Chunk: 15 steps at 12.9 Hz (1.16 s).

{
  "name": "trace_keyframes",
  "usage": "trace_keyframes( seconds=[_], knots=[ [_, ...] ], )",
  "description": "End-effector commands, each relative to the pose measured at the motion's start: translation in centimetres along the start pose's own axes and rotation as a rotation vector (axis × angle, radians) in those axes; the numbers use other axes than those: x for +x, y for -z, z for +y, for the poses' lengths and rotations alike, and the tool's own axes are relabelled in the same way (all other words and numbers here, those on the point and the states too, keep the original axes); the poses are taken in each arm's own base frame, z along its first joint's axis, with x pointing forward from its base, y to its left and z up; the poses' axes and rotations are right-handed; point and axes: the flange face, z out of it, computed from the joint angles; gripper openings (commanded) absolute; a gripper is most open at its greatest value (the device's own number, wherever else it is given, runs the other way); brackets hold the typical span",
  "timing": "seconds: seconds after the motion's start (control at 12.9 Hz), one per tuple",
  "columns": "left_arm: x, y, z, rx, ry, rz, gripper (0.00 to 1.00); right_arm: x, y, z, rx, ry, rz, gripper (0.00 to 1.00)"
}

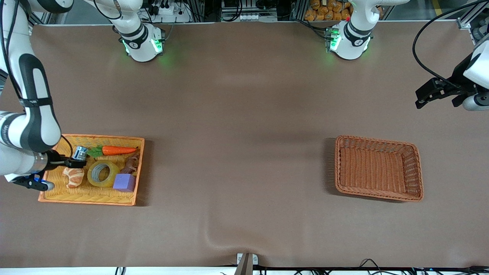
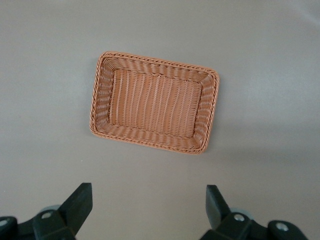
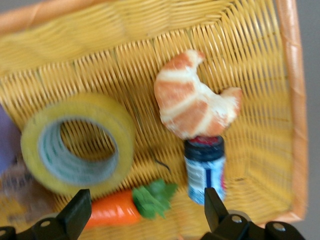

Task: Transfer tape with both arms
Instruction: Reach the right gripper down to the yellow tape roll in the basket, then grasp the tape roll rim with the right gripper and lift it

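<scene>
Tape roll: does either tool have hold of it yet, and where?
No. Both tools are open and empty. The right tool hangs over the yellow tray beside the tape; the left tool waits.

Yellowish tape with a grey core sits beside a purple block. The carrot is orange, leaves green. The woven basket is reddish-brown.
</scene>
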Motion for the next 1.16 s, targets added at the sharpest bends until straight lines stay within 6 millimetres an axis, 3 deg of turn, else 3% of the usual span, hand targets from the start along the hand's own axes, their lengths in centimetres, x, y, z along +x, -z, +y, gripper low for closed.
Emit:
trace_keyframes(
  seconds=[0.0, 0.16, 0.47, 0.54, 0.78, 0.93, 1.09],
  knots=[
    [-0.2, 0.4, -0.3, -0.024, -0.019, -0.007, 1.0, 0.9, -1.7, -1.3, 0.007, -0.083, 0.014, 1.0],
    [-0.2, 0.4, -0.3, -0.024, -0.03, -0.006, 1.0, 1.0, -3.1, -1.6, 0.014, -0.086, -0.009, 1.0],
    [-0.2, 0.4, -0.3, -0.024, -0.031, -0.006, 1.0, 0.3, -5.9, -2.1, 0.052, -0.102, -0.013, 0.24],
    [-0.2, 0.4, -0.3, -0.024, -0.031, -0.006, 1.0, 0.3, -5.9, -2.0, 0.052, -0.103, -0.015, 0.15],
    [-0.1, 0.3, -0.1, -0.015, -0.035, -0.007, 1.0, 0.0, -4.6, -2.3, 0.052, -0.097, -0.005, 0.13],
    [-0.2, 0.3, -0.2, -0.018, -0.035, -0.01, 1.0, -0.6, -1.6, -2.0, 0.048, -0.097, -0.009, 0.09],
    [-0.3, 0.2, -0.2, -0.017, -0.036, -0.018, 1.0, -1.9, 2.8, -1.6, 0.043, -0.096, -0.01, 0.08]
  ],
)
